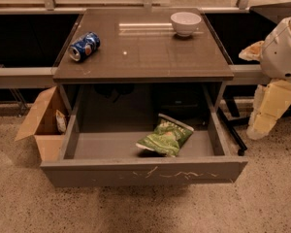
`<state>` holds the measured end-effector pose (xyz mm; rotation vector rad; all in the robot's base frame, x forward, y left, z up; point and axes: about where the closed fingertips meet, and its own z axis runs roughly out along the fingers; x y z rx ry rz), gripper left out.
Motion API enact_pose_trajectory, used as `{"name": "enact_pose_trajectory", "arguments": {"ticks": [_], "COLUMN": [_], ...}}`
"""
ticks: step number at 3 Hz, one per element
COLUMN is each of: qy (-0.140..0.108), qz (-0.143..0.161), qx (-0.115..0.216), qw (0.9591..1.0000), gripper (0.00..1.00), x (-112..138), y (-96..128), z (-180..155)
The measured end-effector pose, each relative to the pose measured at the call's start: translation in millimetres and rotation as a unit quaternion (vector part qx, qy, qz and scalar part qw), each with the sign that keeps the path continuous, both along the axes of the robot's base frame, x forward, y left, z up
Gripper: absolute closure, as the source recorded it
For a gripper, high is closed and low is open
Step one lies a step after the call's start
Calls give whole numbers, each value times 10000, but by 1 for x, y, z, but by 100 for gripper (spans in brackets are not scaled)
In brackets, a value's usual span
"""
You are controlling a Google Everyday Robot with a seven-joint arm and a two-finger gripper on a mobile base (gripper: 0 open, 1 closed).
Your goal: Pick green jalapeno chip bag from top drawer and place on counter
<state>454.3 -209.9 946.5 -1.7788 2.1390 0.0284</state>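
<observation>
1. Your claw (267, 111) hangs at the far right of the scene, outside the bench's right leg and above the floor. You cannot tell from here whether it is apart or together, and it carries nothing you can see.
2. The crinkled light-green foil chip bag (166, 137) lies on the floor of the wide shallow grey metal top drawer (145, 172), which is pulled out. The bag sits right of the drawer's middle, close to the front panel.
3. From the claw, the bag lies to the left and lower, past the drawer's right wall, so you will likely need to go over that wall and then down.
4. The bag's long axis runs diagonally, from near-left to far-right, with its white edge strip at the far-right end. Closing across the short width looks the better grasp.
5. The dark grey-brown glossy bench top (145, 57) is bare through its middle. The blue soda can (84, 46) lies far left and the white bowl (185, 23) far right.
</observation>
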Motion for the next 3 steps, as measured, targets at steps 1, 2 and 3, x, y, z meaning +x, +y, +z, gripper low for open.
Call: {"name": "enact_pose_trajectory", "arguments": {"ticks": [1, 2, 3], "qy": [-4, 90, 288], "qz": [565, 1434, 2230], "qx": [88, 186, 374], "qw": [9984, 9895, 9737], "gripper": [0, 0, 0], "x": [8, 20, 29], "y": [23, 62, 103], "z": [-16, -49, -89]}}
